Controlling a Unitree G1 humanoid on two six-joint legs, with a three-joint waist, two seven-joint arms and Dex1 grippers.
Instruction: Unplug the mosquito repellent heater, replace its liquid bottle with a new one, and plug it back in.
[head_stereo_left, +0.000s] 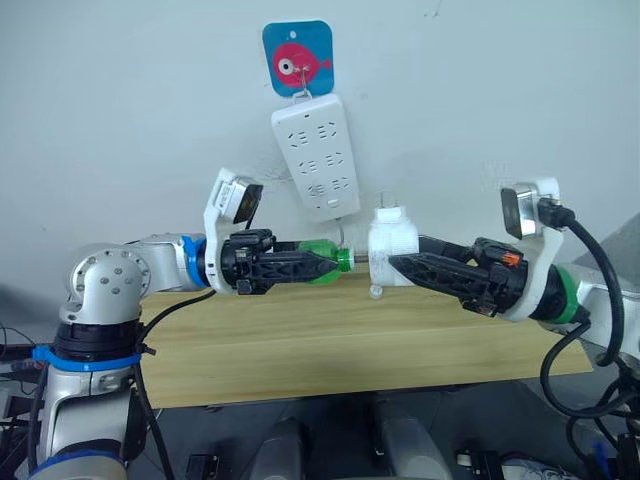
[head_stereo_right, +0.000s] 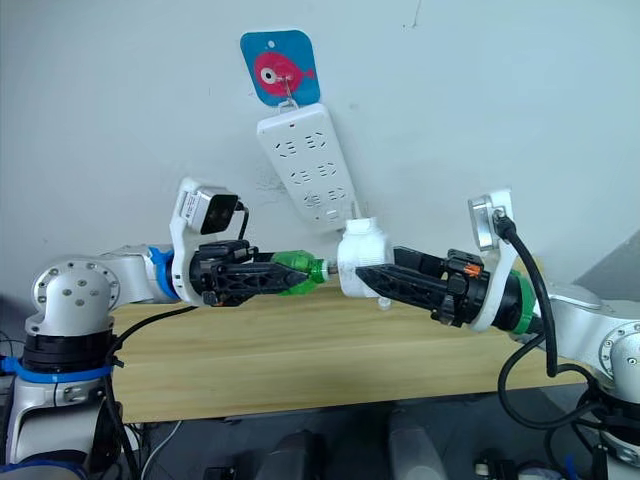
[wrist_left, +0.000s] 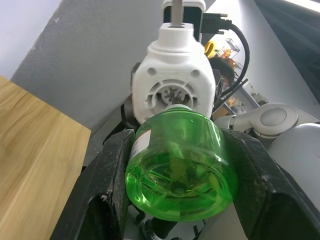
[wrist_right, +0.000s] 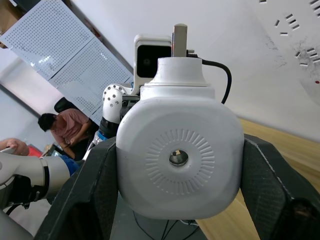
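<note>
Below the wall-hung power strip (head_stereo_left: 316, 154) and above the wooden tabletop (head_stereo_left: 350, 345), both arms reach inward nearly level, the right end effector (head_stereo_left: 395, 262) clamped around the mosquito repellent heater (head_stereo_left: 392, 250) while the left end effector (head_stereo_left: 325, 262) grips the green liquid bottle (head_stereo_left: 328, 262), its neck pointing into the heater's base.

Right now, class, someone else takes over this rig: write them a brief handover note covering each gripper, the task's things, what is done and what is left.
Left gripper: shut on the green liquid bottle, neck pointed at the heater.
Right gripper: shut on the mosquito repellent heater, held above the wooden table.
Done: heater is unplugged from the power strip on the wall.
Bottle and heater face each other neck to socket, not yet touching; whether it is going in or coming out cannot be told.
Left: seat the new bottle, then plug the heater back in.
</note>
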